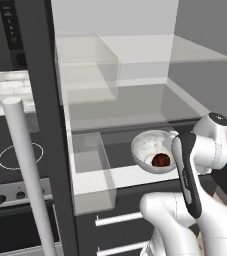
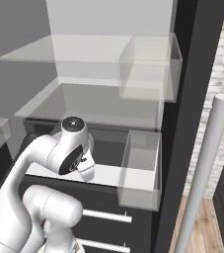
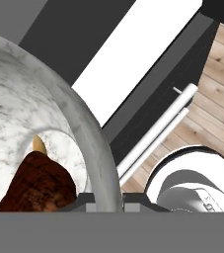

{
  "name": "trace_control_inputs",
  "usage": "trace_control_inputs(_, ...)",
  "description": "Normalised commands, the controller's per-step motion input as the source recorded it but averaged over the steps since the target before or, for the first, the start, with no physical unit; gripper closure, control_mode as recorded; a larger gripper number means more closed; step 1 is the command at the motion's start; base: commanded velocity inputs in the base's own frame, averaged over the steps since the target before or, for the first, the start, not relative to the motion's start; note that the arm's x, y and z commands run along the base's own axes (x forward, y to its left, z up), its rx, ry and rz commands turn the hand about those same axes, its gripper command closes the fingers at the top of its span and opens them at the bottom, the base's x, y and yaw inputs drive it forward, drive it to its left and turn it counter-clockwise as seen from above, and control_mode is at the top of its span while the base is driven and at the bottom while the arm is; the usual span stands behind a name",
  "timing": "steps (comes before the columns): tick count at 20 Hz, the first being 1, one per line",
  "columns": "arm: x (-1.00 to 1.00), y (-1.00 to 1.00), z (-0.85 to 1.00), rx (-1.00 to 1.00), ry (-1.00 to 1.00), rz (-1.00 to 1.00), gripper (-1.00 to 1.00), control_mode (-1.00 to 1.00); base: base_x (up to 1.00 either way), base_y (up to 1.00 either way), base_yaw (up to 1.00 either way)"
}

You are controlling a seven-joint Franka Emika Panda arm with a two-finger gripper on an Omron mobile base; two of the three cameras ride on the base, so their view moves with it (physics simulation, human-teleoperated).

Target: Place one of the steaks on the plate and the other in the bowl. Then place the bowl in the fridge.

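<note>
1 bowl (image 1: 150, 146) with 1 brown steak (image 1: 160, 159) inside sits tilted in the open fridge (image 1: 135, 105), above the white shelf (image 1: 130, 176). The end effector (image 3: 106, 200) is clamped narrow on the bowl's rim.

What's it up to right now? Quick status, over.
Gripper shut on bowl rim. Bowl, brown steak inside, held tilted inside open fridge, above white shelf. Nothing in the way.

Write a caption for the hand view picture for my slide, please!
Gripper shut on the rim of the bowl, with the brown steak inside.
</note>
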Motion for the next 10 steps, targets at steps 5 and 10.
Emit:
trace_control_inputs(5,0.0,0.0,0.0,0.0,0.0,0.0,1.0,1.0,0.04,-0.01,0.0)
trace_control_inputs(10,0.0,0.0,0.0,0.0,0.0,0.0,1.0,1.0,0.21,0.07,0.0)
